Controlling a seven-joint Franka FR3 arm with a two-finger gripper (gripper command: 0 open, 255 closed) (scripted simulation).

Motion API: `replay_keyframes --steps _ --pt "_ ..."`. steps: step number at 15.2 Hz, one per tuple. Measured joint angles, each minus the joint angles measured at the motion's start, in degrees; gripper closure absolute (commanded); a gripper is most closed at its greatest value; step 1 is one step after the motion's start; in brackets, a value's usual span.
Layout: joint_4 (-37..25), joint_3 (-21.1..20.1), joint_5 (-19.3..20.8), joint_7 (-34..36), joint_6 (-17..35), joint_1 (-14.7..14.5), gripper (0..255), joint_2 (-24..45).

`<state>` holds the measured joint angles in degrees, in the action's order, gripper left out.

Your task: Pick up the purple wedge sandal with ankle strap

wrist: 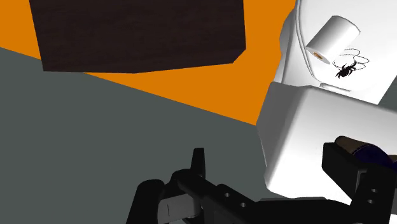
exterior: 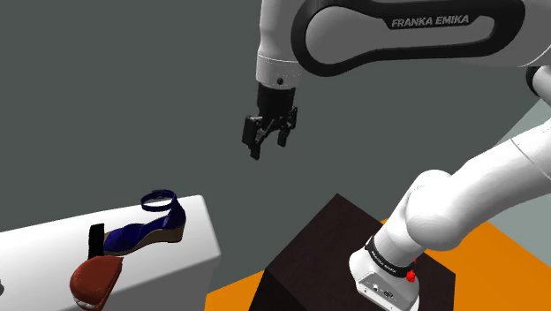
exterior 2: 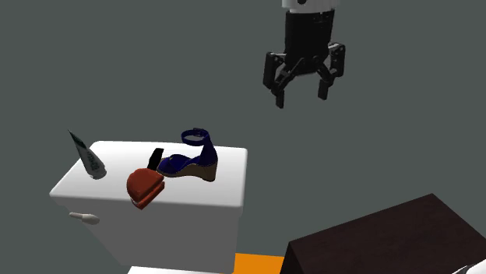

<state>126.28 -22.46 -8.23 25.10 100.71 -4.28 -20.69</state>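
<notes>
Black claw (exterior 2: 300,97) spread apart, empty, hanging in air. Well below and off to one side, purple wedge sandal (exterior 2: 191,159) upright on white toilet tank (exterior 2: 226,194); just beside its toe, red-brown object (exterior 2: 146,187) and black block (exterior 2: 156,158); farther out, tube (exterior 2: 87,156). From wrist camera, toilet-paper roll (wrist: 333,39) beyond tank.

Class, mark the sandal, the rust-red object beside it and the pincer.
sandal (exterior 2: 181,163), second exterior view, on its toe strap.
rust-red object (exterior 2: 145,187), second exterior view, on its rounded top.
pincer (exterior 2: 300,95), second exterior view, midway between its fingertips.
</notes>
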Motion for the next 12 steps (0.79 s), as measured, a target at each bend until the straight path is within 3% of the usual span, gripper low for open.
replay_keyframes --steps 6,12 --pt "-7.55 -5.62 3.04 9.54 4.40 -0.57 0 12.19" --pt "-18.20 -9.02 9.96 19.89 7.00 -3.02 0 27.09"
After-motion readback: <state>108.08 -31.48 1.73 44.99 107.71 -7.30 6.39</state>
